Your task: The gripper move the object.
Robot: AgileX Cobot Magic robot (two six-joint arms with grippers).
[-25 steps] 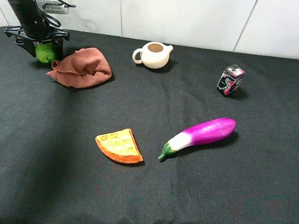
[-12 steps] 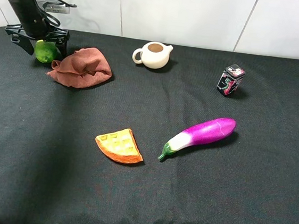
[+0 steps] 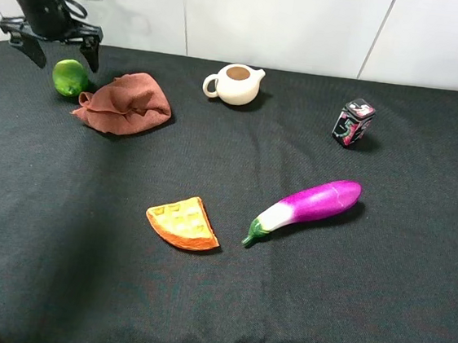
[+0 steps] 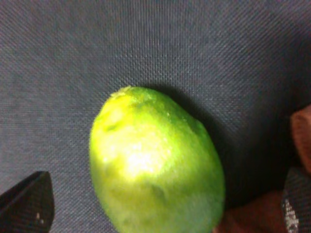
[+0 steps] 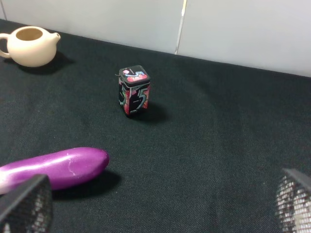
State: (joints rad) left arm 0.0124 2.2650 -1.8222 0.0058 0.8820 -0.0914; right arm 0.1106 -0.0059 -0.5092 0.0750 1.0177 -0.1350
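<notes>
Release stage of a pick-and-place task. The object, a green lime [image 3: 70, 78], lies on the dark cloth-covered bench [image 3: 215, 301] at its far left corner, just beside the rumpled brown cloth [image 3: 126, 102]; whether fruit and cloth touch cannot be told from the high view, though the left wrist view shows cloth at the fruit's edge [image 4: 158, 165]. The left pincer [image 3: 55, 45] hangs above the lime with its jaws spread wide, one tip to either side and both clear of the fruit, so nothing is pinched. In the left wrist view the two dark fingertips [image 4: 26, 204] appear only at the frame's corners, well apart from the fruit's skin. Judged from this arrangement, the placing step appears complete and the withdrawal is in hand: the next move calls for a straight lift away from the fruit, jaws kept wide, without brushing the lime, which would probably roll if nudged, or snagging the cloth. The right pincer [image 5: 155, 204] is also spread and empty, high over the near right of the bench, facing the purple eggplant [image 5: 53, 167], the small printed tin [image 5: 134, 90] and the cream teapot [image 5: 30, 45]. A waffle wedge [image 3: 182, 223] lies mid-bench, well apart from the lime.
</notes>
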